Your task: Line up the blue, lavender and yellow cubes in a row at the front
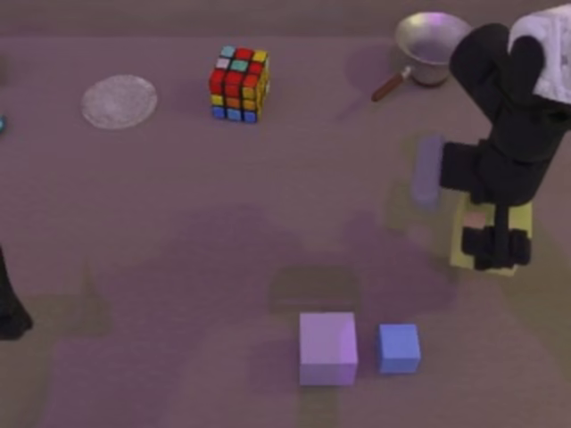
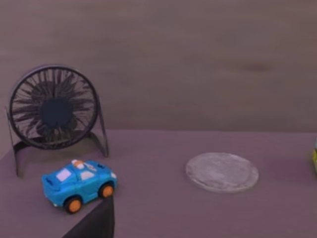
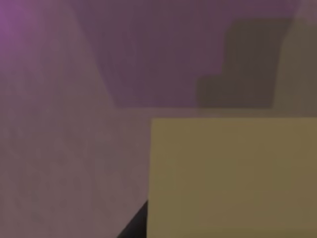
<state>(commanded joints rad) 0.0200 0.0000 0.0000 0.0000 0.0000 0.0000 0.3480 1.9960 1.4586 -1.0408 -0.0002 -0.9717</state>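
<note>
Covering the yellow cube point(image 1: 467, 234) from above, right end effector point(image 1: 496, 247) grip unclear; wrist view shows its face.

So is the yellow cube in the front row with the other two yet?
No. The yellow cube sits apart, right of and behind the lavender cube and blue cube, under the right tool.

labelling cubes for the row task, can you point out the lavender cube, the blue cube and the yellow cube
lavender cube point(image 1: 327, 348): top view, middle of its top face
blue cube point(image 1: 399, 348): top view, middle of its top face
yellow cube point(image 3: 233, 178): right wrist view, its broad near face
</note>
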